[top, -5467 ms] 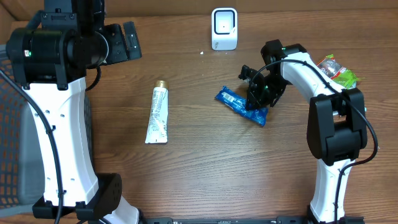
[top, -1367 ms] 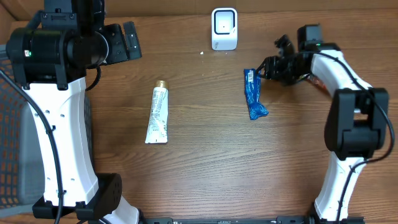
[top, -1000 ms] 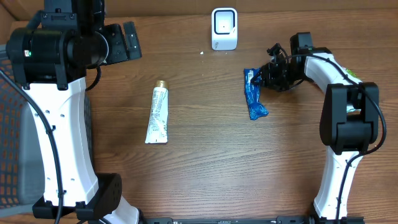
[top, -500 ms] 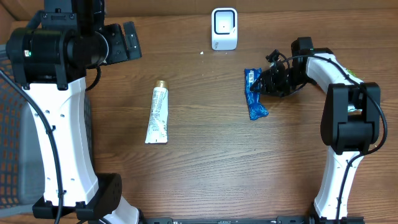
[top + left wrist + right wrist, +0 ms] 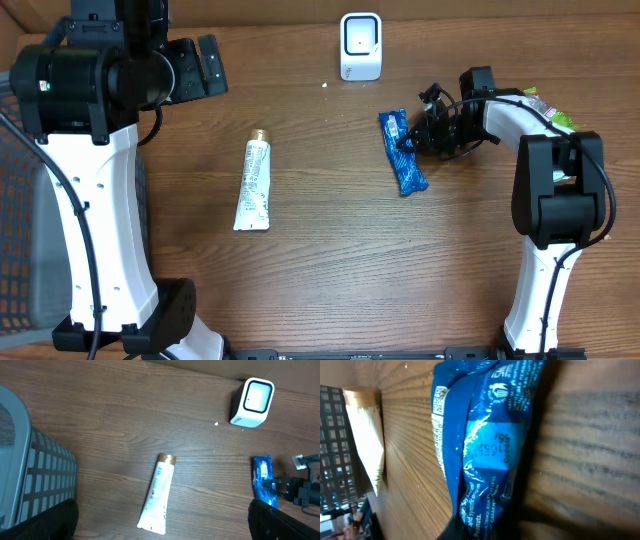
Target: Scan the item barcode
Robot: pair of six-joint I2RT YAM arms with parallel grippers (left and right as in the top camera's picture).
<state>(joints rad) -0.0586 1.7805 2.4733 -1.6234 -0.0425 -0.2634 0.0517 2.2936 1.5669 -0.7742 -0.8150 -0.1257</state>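
We see the blue packet [image 5: 402,153] lying on the wooden table [image 5: 330,270], toward two o'clock from the table's middle. It is at about five o'clock from the white scanner [image 5: 361,45] and well apart from it. The right gripper [image 5: 413,142] meets the packet's three o'clock edge, its fingers closed tight and nipping the wrapper there. From the right wrist, the packet's printed back fills our view, still resting on the wood. The left gripper [image 5: 200,68] hangs at ten o'clock, fingers spread wide with nothing between them. A cream tube [image 5: 254,185] lies toward nine o'clock, a grey basket [image 5: 30,475] beyond it. A green packet [image 5: 548,112] sits at three o'clock.
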